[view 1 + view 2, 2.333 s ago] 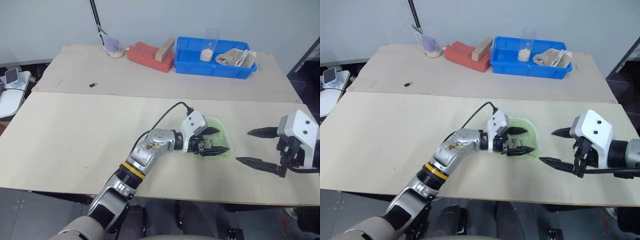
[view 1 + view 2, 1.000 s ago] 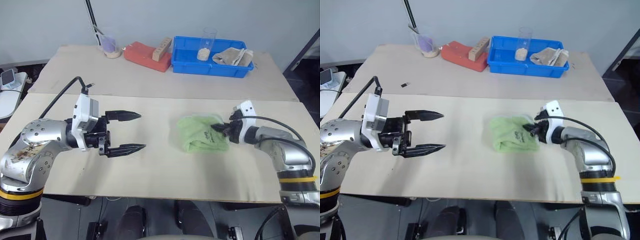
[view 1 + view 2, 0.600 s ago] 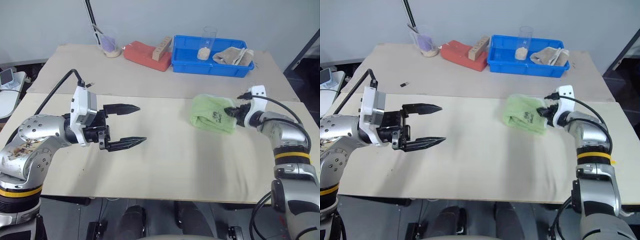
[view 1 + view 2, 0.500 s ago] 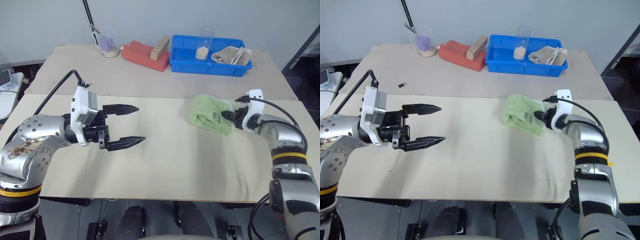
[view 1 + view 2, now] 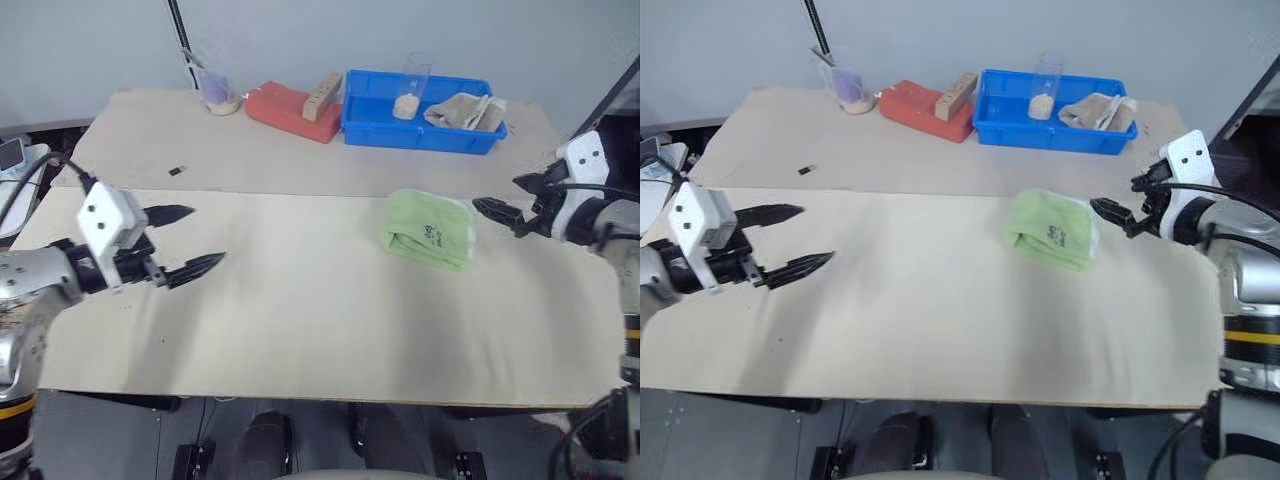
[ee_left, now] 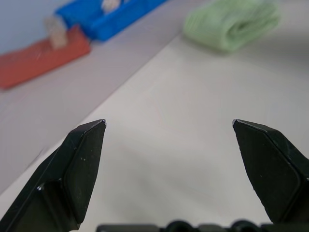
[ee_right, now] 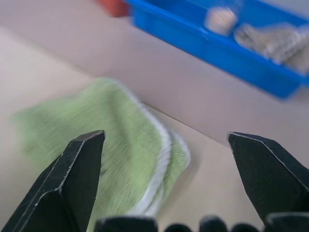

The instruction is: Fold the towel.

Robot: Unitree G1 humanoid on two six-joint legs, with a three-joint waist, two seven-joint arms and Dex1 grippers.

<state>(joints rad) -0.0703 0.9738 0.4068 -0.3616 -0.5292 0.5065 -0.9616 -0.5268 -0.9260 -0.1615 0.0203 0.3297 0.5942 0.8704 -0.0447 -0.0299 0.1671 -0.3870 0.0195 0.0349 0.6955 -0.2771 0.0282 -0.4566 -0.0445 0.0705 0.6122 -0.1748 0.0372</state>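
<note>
Right of centre in the head views, the towel [image 5: 428, 230] lies folded in a soft, light, limp bundle, best pinched at its white-edged rim, the right gripper [image 5: 512, 198] wide beside it, the left gripper [image 5: 187, 243] wide, far left.

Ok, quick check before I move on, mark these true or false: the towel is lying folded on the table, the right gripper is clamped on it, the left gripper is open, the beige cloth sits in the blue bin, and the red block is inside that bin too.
1. The towel lies folded on the table. True.
2. The right gripper is clamped on the towel. False: its fingers stand open beside the towel, clear of it.
3. The left gripper is open. True, and it holds nothing.
4. The beige cloth sits in the blue bin. True.
5. The red block is inside the blue bin. False: it lies on the table next to the bin.
</note>
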